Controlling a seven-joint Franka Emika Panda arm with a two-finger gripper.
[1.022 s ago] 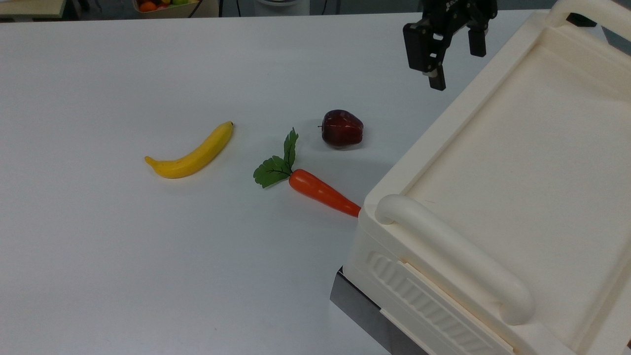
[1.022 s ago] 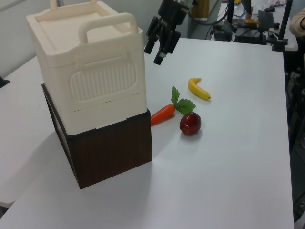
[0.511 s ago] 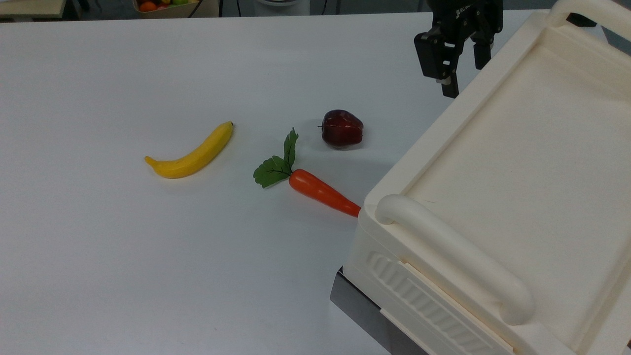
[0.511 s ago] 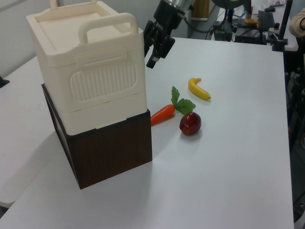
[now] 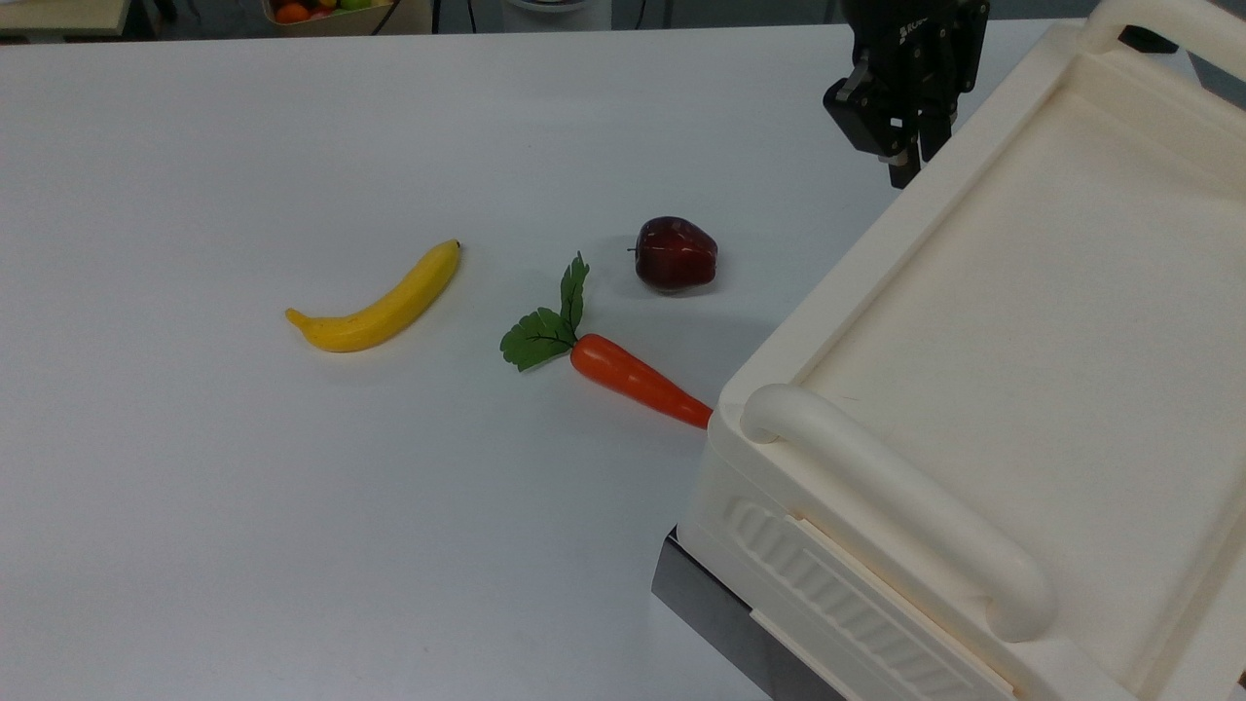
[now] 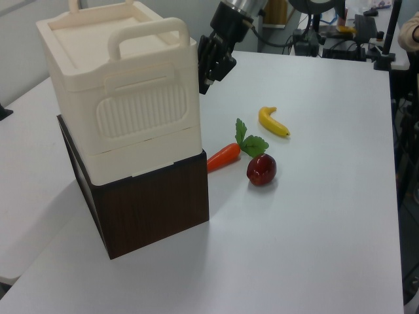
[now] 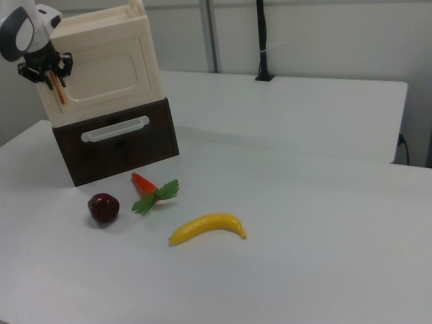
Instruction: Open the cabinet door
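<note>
Currently the pincer (image 7: 52,75) sits at the cabinet door's (image 7: 111,71) copper strip edge, the right view's left, fingers apparently pinched onto that strip, though it's hard to confirm. Door looks shut, facing the banana (image 7: 206,227) side of the bench (image 7: 324,223). Placement suits pulling it open.

The end effector (image 5: 907,166) has moved in against the cream cabinet's (image 5: 1022,321) front edge, and its fingers have drawn closer together.

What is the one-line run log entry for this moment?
black robot hand: at copper-strip end of flat cream plastic cabinet door | door: looks shut | yellow banana, orange carrot, dark red apple: on white table
</note>
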